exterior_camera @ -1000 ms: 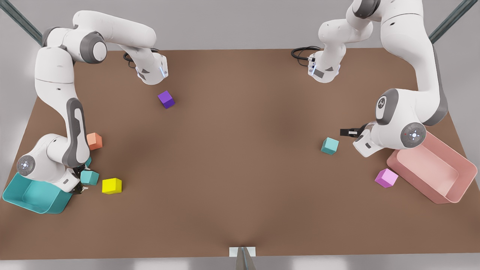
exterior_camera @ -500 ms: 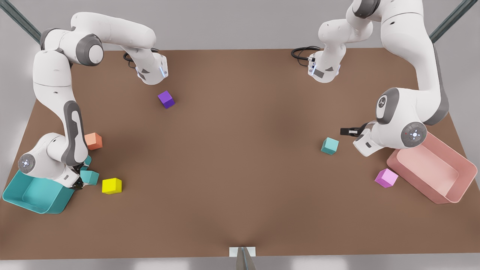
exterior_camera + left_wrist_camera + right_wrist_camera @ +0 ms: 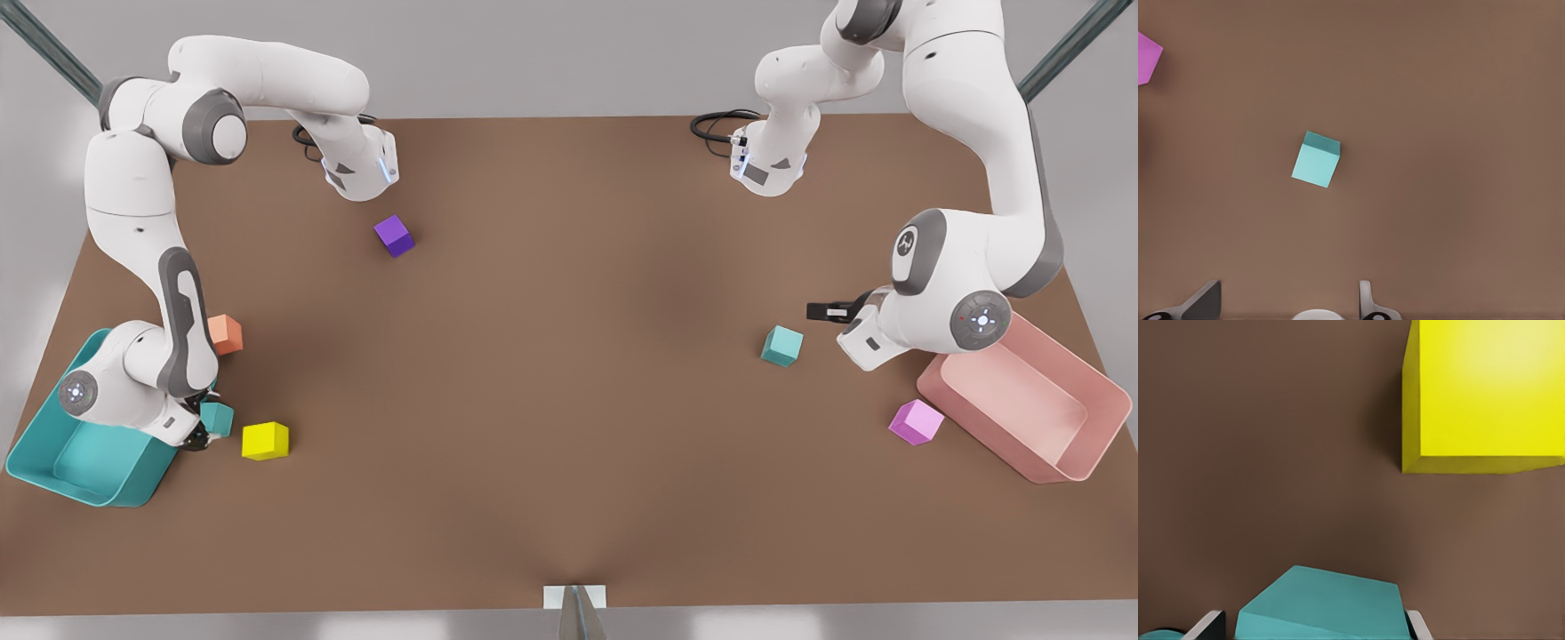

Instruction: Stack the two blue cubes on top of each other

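One blue cube (image 3: 218,417) lies at the front view's left, beside a yellow cube (image 3: 265,440). My right gripper (image 3: 199,435) is down over it. In the right wrist view that blue cube (image 3: 1325,607) sits between the two fingers of the open right gripper (image 3: 1315,624), with a thin gap on one side. The other blue cube (image 3: 781,345) lies on the table at the front view's right. My left gripper (image 3: 825,311) hovers open just to its right with nothing in it. From the left wrist, this cube (image 3: 1315,160) lies ahead of the fingertips (image 3: 1205,300).
A teal bin (image 3: 53,462) stands right behind the right arm, with an orange cube (image 3: 226,333) close by. A pink bin (image 3: 1058,444) and a pink cube (image 3: 916,421) lie by the left arm. Farther back sits a purple cube (image 3: 394,236).
The right arm's wrist has shifted and lowered over the blue cube, hiding more of it and uncovering the teal bin's far rim. The left arm has not moved.
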You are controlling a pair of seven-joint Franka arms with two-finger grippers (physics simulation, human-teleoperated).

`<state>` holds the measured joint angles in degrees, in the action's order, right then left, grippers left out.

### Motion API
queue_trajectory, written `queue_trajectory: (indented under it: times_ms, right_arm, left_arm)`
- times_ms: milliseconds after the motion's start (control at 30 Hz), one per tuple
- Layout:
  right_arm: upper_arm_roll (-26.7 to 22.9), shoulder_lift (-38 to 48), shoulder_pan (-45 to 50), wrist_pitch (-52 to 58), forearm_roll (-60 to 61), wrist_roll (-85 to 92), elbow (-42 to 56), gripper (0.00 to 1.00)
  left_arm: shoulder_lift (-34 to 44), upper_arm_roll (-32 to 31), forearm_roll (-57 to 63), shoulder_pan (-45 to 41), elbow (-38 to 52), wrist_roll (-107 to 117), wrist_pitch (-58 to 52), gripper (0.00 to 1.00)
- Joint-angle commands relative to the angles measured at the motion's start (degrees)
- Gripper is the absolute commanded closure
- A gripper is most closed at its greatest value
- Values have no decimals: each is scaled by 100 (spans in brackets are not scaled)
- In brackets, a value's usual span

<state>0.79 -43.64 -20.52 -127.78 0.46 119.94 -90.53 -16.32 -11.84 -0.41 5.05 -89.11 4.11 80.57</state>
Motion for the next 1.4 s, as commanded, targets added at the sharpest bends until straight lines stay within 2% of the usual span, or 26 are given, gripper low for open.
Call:
queue_trajectory:
  times_ms: [0, 233, 300, 333, 467, 500, 533, 567, 667, 733, 800, 833, 867, 933, 1000, 1033, 1100, 1167, 1367]
  right_arm:
    - [0, 5, -5, -107, 7, 21, 18, 0]
    - [0, -215, -31, -195, 121, 12, 141, 2]
    - [0, -215, -14, -186, 121, 3, 141, 35]
    - [0, -215, -5, -186, 121, -49, 141, 41]
    - [44, -154, 21, -116, 244, -102, 132, 44]
    - [53, -127, 21, -89, 253, -94, 132, 44]
    - [53, -110, 21, -54, 253, -94, 132, 44]
    - [53, -66, 21, -10, 262, -94, 132, 44]
    - [141, 347, 91, 359, 332, -94, 106, 44]
    - [141, 927, 504, 763, 367, -111, 97, 44]
    - [132, 1718, 1189, 1817, 315, -1524, 150, 44]
    - [132, 1947, 1752, 2459, 253, -3053, 281, 44]
    - [132, 1938, 2446, 2890, 253, -4485, 615, 44]
    - [132, 1850, 3887, 2926, 253, -7553, 966, 44]
    - [141, 1174, 4960, 2891, 341, -9927, 1801, 44]
    - [141, 761, 5496, 2847, 341, -11289, 2258, 44]
    - [141, 277, 5989, 2408, 358, -12819, 2610, 44]
    - [132, -188, 6385, 1511, 332, -13998, 2610, 44]
    - [62, -1015, 6534, 377, 244, -14165, 2593, 44]
  left_arm:
    - [6, -2, -3, -21, 8, 29, 2, 0]
    - [-38, 15, 41, 40, 376, 2, 28, 0]
    - [-38, 15, 50, 128, 535, 11, 37, 0]
    - [-160, 15, 50, 137, 544, 11, 37, 0]
    - [-293, 129, 50, 6, 579, 37, 124, 0]
    - [-257, 674, 58, -276, 333, 90, 634, 0]
    - [-240, 692, 23, -294, 9, -32, 880, 0]
    - [-64, 692, 32, -425, -844, -744, 1522, 0]
    - [-169, 692, 85, -434, -1469, -2607, 2700, 0]
    - [-196, 683, 76, -636, -1961, -2907, 3236, 0]
    - [-292, 692, 76, -637, -2022, -2986, 3307, 0]
    - [-336, 709, 76, -619, -2251, -2995, 3605, 0]
    - [-363, 718, 76, -610, -2392, -3354, 3843, 0]
    - [-460, 736, 85, -592, -2436, -3689, 3948, 0]
    - [-495, 736, 85, -592, -2515, -3900, 4010, 0]
    - [-486, 736, 173, -628, -2866, -3900, 4396, 0]
    - [-503, 736, 357, -601, -2981, -4163, 4599, 0]
    - [-503, 736, 357, -610, -3033, -4348, 4581, 0]
    - [-583, 736, 340, -575, -3288, -4322, 4871, 0]
